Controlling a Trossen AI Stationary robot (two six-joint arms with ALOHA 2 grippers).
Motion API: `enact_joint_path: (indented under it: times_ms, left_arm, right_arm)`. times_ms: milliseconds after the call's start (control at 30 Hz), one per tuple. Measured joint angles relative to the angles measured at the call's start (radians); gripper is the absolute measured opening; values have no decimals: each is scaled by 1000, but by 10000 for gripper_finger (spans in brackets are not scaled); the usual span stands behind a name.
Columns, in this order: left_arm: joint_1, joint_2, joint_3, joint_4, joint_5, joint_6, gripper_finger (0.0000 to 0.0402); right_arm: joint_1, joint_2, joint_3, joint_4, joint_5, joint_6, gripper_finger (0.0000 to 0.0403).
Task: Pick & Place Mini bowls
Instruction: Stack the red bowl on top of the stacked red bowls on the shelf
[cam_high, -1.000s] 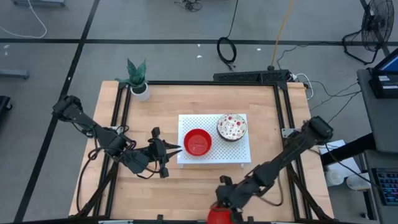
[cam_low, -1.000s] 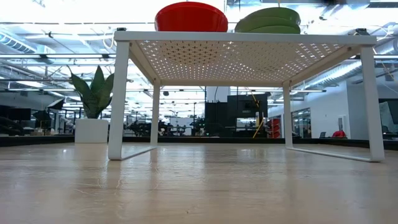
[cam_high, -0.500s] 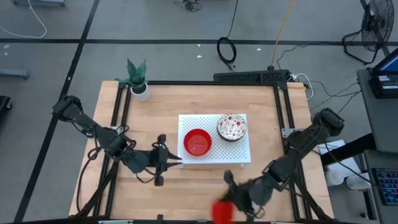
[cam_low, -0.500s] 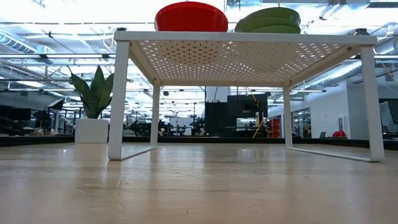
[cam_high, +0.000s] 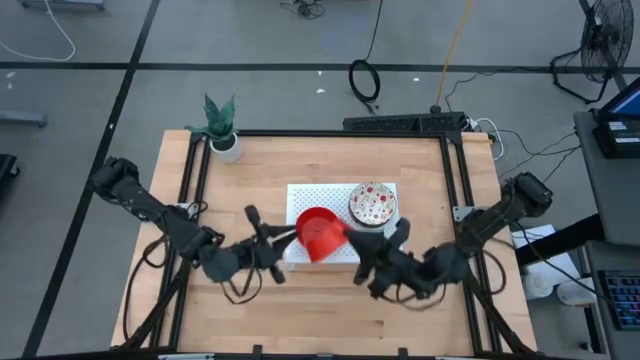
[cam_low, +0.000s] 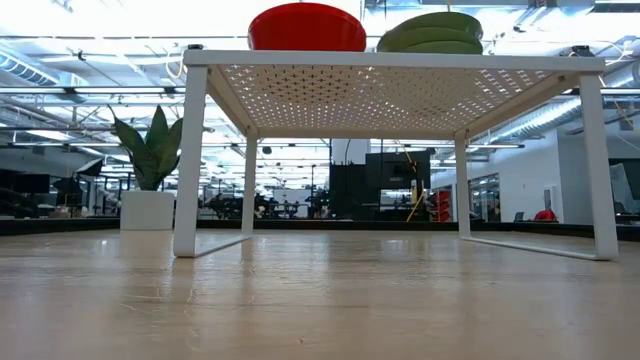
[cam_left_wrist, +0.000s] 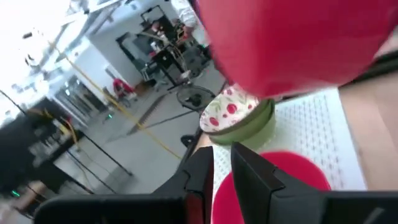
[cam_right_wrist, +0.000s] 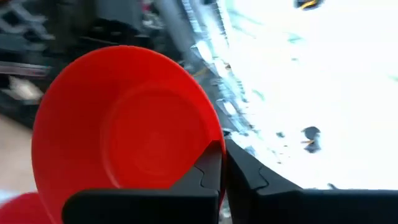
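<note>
My right gripper (cam_high: 350, 246) is shut on a plain red mini bowl (cam_high: 322, 240), carried on edge over the white perforated board (cam_high: 300, 195). A second red bowl (cam_left_wrist: 280, 180) rests on the board below it, also in the low view (cam_low: 307, 27). A stack of white, red-patterned bowls with green outsides (cam_high: 373, 203) sits on the board's far right part. My left gripper (cam_high: 289, 238) hovers at the board's left edge, pointing at the red bowls, with a narrow gap between its fingers (cam_left_wrist: 205, 171) and nothing in it. My right gripper pinches the red bowl's rim (cam_right_wrist: 216, 142), with one finger (cam_right_wrist: 208, 171) on the hollow inner side and the other on the outside. It comes from the table's near right. The bowl is lifted clear and tipped steeply over the board's red bowl.
A potted plant in a white pot (cam_high: 227, 145) stands at the table's far left corner. The board stands on thin legs (cam_low: 190, 160) above the wood. Bare wood lies left, right and near of the board. Black frame rails border the table.
My right gripper has swung from the table's near edge up and toward the far side, carrying the red bowl to above the board's left part. The bowl has tipped from roughly level to standing on edge.
</note>
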Motion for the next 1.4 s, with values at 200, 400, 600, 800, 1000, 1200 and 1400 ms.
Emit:
enact_joint_path:
  times_ms: [200,400,600,800,1000,1200,1400]
  left_arm:
    - [79,2,0,80,27,-70,63]
    - [111,3,0,114,63,24,82]
    - [124,3,0,139,73,65,169]
    - [178,2,-1,274,95,73,229]
    - [218,2,-1,340,102,88,239]
    - [223,2,-1,355,88,141,208]
    - [210,2,0,374,-23,147,42]
  right_arm:
    - [-115,0,-44,203,-83,-172,0]
    - [-186,1,-56,241,-133,-211,0]
    - [-208,1,-56,304,-134,-251,0]
    - [-208,1,-56,298,-162,-165,0]
    - [-209,1,-56,296,-153,-123,0]
    - [-209,1,-56,293,-127,-114,0]
    - [-207,0,-56,243,-38,-20,8]
